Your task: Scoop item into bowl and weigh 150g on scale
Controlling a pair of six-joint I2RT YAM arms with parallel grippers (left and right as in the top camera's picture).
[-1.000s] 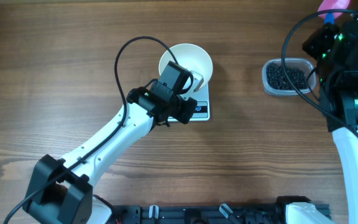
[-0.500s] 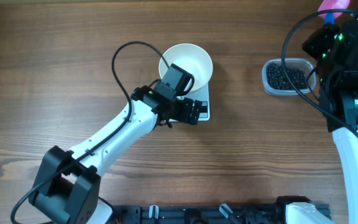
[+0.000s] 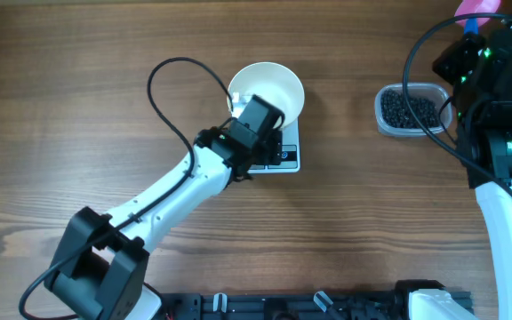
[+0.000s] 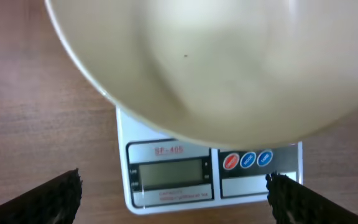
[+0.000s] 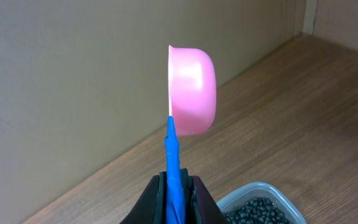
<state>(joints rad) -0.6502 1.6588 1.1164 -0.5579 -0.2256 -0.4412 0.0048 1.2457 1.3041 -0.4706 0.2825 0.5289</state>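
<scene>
The bowl [image 3: 267, 89] sits on the scale [image 3: 289, 160], left end effector [image 4: 174, 198] spread at its display edge; the right end effector [image 5: 178, 186], pinching the pink scoop [image 5: 191, 90], should dig shallowly into the beads [image 3: 407, 108] right of the scale.

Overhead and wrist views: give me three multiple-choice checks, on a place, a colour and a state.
1. The bowl rests: A. on the scale; B. left of it; C. right of it.
2. The cup of the scoop in the right gripper is: A. green; B. pink; C. white.
3. The left gripper is: A. shut on the bowl; B. shut on the scale; C. open, holding nothing.
Answers: A, the bowl covers the scale's platform in the overhead view; B, the right wrist view shows it pink; C, its fingertips stand wide apart, touching nothing.
</scene>
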